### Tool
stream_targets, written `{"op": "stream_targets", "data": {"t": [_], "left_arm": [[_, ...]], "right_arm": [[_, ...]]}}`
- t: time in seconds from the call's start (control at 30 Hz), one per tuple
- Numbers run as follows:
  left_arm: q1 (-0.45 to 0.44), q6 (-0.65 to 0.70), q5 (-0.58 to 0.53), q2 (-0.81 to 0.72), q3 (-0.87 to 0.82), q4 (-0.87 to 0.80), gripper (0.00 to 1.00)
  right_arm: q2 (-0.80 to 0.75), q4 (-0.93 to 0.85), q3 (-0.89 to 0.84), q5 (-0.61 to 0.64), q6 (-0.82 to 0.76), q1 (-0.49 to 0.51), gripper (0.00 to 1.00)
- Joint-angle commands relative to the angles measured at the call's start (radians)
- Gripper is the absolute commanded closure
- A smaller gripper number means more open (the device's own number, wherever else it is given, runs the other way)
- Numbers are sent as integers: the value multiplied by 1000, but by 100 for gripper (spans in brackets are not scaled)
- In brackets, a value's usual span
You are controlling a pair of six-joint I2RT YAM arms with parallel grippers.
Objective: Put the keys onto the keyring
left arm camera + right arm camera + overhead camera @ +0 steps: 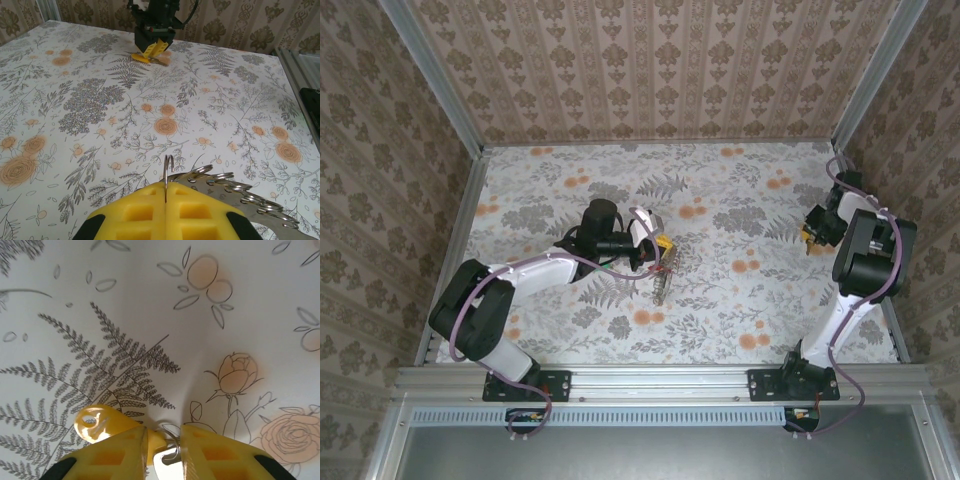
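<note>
The keyring [166, 175] was a thin loop of silver wire. In the left wrist view it rose edge-on from between the yellow pads, and its top curled over like a hook. A bunch of overlapping silver rings [235, 192] trailed from it to the right, low over the floral tabletop [100, 100]. From above, that metal bunch [663, 283] hung just below the left gripper [660, 252] near the middle of the table.

The left gripper's [165, 192] jaws were pressed together with no gap, pinching the wire loop between them.

In the right wrist view, a yellow-headed key [95, 422] stuck out to the left of the fingers. Its glossy plastic head had a small hole in it. A small silver ring [172, 447] and a piece of flat silver metal showed through the gap between the pads. The right gripper's [162, 432] jaws were partly open, with the key lying unclamped beneath them.

From above, the right gripper [812, 235] sat at the table's right edge, well apart from the left one.
</note>
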Motion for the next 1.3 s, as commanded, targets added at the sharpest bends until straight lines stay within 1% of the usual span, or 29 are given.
{"op": "stream_targets", "data": {"t": [0.0, 0.07, 0.17, 0.33, 0.43, 0.7, 0.83, 0.9, 1.03, 1.13, 1.27], "left_arm": [[-1, -2, 31, 5, 35, 28, 100], [0, 0, 33, 4, 33, 28, 100], [-1, -2, 33, 2, 31, 28, 100], [-3, -2, 29, -10, 18, 34, 100], [-3, 1, 20, -20, 7, 34, 100], [-3, 10, 1, -58, -35, 24, 100], [-4, 13, -6, -79, -50, 13, 100], [-4, 17, -9, -86, -55, 9, 100], [-3, 21, -10, -87, -53, 5, 100], [-5, 25, -9, -90, -48, -1, 100], [-5, 22, -10, -89, -45, -3, 100]], "right_arm": [[18, -52, 10, -46, -32, -2, 80], [23, -58, 3, -63, -45, -1, 80], [23, -88, 3, -66, -73, 14, 82], [-43, -122, -65, -53, -93, 79, 83], [-97, -149, -129, -53, -97, 173, 83], [-194, -242, -261, 18, -39, 550, 81], [-287, -260, -305, 45, -6, 665, 80], [-363, -237, -332, 31, -7, 686, 78], [-514, -158, -387, 60, 56, 686, 65], [-594, -116, -439, 55, 121, 686, 64], [-612, -59, -512, -23, 202, 688, 64]]}}
